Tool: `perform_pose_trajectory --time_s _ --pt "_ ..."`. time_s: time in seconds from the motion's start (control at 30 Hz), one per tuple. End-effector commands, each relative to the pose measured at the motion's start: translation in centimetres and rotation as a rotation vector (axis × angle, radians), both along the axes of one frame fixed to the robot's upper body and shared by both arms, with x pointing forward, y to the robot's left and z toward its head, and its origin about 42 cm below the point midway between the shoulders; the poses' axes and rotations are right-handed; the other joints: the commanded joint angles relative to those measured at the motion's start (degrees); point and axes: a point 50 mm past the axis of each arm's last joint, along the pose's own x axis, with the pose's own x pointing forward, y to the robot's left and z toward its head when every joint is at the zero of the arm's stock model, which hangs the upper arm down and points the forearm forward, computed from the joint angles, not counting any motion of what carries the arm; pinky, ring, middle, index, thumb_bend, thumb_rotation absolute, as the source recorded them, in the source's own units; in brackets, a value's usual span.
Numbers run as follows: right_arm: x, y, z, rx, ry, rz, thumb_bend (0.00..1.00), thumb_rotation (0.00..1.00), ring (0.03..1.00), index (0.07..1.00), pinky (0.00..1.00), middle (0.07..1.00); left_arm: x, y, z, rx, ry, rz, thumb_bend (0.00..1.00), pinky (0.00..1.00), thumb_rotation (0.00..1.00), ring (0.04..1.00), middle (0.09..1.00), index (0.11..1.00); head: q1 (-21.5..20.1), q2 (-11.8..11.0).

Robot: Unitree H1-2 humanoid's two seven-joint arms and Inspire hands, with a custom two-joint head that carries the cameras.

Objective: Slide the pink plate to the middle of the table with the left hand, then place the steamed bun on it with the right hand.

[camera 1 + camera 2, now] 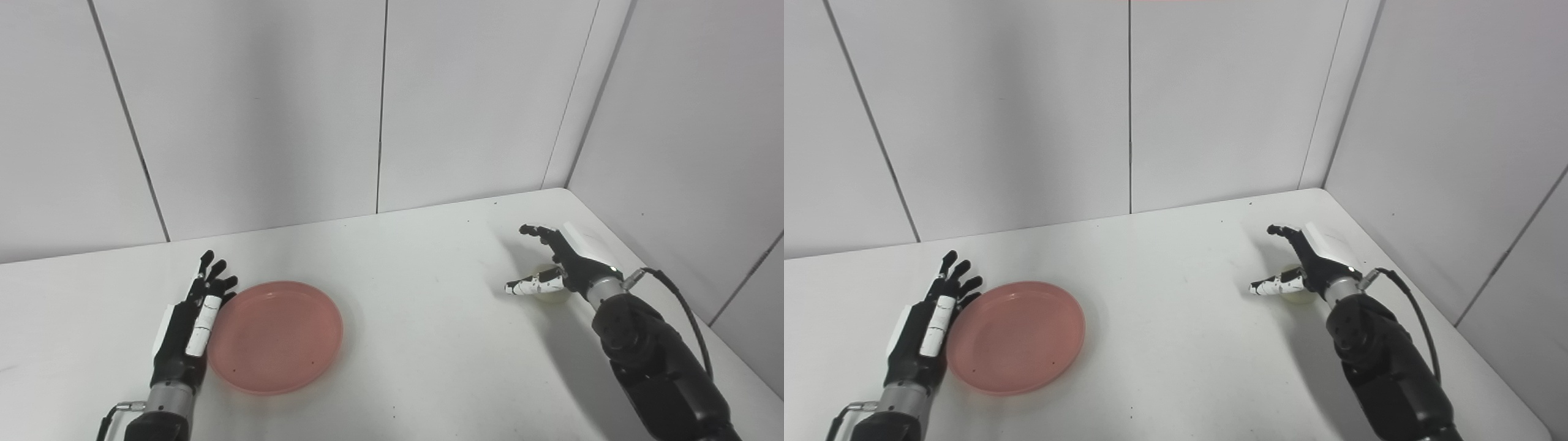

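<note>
The pink plate (275,335) lies flat on the white table (416,318), left of the middle. My left hand (195,318) stands edge-on against the plate's left rim, fingers straight and apart, holding nothing. At the right, a pale steamed bun (551,295) sits on the table, mostly hidden behind my right hand (554,269). That hand is open above and around the bun, thumb stretched to the left and fingers raised; I cannot tell whether it touches the bun.
White wall panels (380,110) close off the back and the right side of the table. The table's right edge (674,288) runs close behind the right arm. A cable (686,312) loops off the right forearm.
</note>
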Motion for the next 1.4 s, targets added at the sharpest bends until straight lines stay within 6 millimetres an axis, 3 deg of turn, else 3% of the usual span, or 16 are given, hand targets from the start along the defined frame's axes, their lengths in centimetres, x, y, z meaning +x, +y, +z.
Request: perform_pose_trajectory --time_s 0.0,0.6,0.93,1.13,1.37 --pt "0.5 -0.4 2.1 -0.029 -0.09 0.029 0.89 0.31 0.861 0.812 0.73 0.863 -0.7 0.3 -0.9 0.01 0.003 0.002 0.85 0.84 0.91 0.877 0.961 1.0 0.28 0.05" --pt "0.8 -1.9 -0.1 -0.039 -0.039 0.042 0.92 0.36 0.903 0.812 0.82 0.872 -0.7 0.1 -0.8 0.018 0.011 -0.005 0.84 0.9 0.92 0.872 0.971 1.0 0.47 0.02" --pt "0.8 -2.6 -0.7 -0.057 -0.003 0.026 0.94 0.41 0.92 0.807 0.87 0.878 -0.9 0.1 -0.7 0.022 0.012 -0.008 0.82 0.87 0.92 0.865 0.969 1.0 0.51 0.16" --pt "0.9 -2.9 -0.9 -0.058 0.009 0.021 0.94 0.39 0.911 0.8 0.78 0.873 -0.9 0.0 -0.8 0.033 0.011 -0.013 0.81 0.89 0.92 0.872 0.971 1.0 0.6 0.09" --pt "0.9 -3.0 -1.2 -0.061 0.006 0.01 0.94 0.33 0.905 0.796 0.76 0.871 -0.9 0.0 -0.8 0.031 0.018 -0.015 0.82 0.89 0.91 0.882 0.974 1.0 0.76 0.23"
